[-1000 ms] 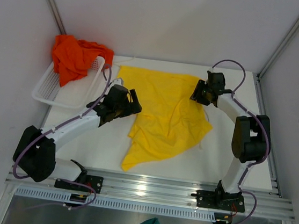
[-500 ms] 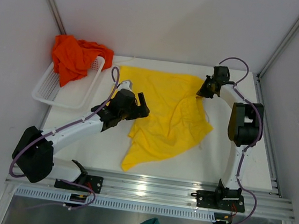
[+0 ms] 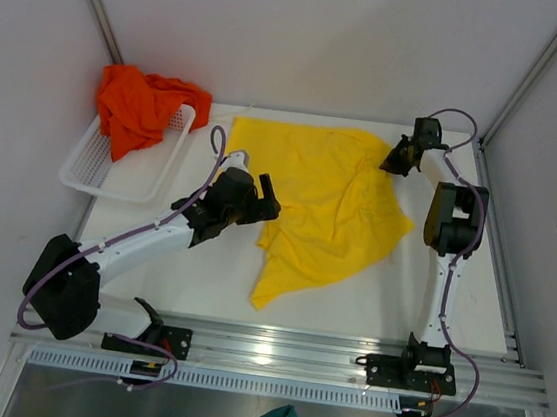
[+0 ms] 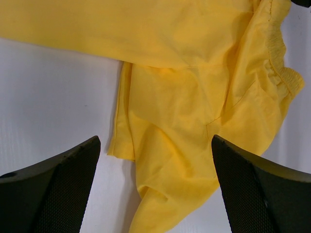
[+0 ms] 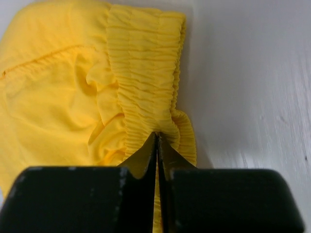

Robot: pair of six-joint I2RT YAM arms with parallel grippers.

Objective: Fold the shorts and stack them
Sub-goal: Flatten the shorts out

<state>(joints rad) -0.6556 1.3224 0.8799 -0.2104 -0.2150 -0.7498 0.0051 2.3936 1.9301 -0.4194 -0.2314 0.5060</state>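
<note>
1. We see the yellow shorts [image 3: 335, 200] spread on the table [image 3: 181, 268], right of the basket [image 3: 96, 173].
2. Our right gripper [image 5: 156, 138], farthest from the basket, has its fingers clenched on their elastic waistband.
3. Our left gripper [image 3: 265, 199] hovers at the shorts' basket-side edge, fingers spread, grasping nothing.
4. The orange-red shorts [image 3: 139, 107] lie heaped over the basket's far end.

The shorts [image 3: 334, 210] lie spread on the table [image 3: 181, 268], with the left gripper [image 3: 268, 197] at their left edge and the right gripper [image 3: 392, 164] at their far right corner, while a 2nd pair [image 3: 139, 107] lies over the far end of the basket [image 3: 80, 181] at far left.
</note>
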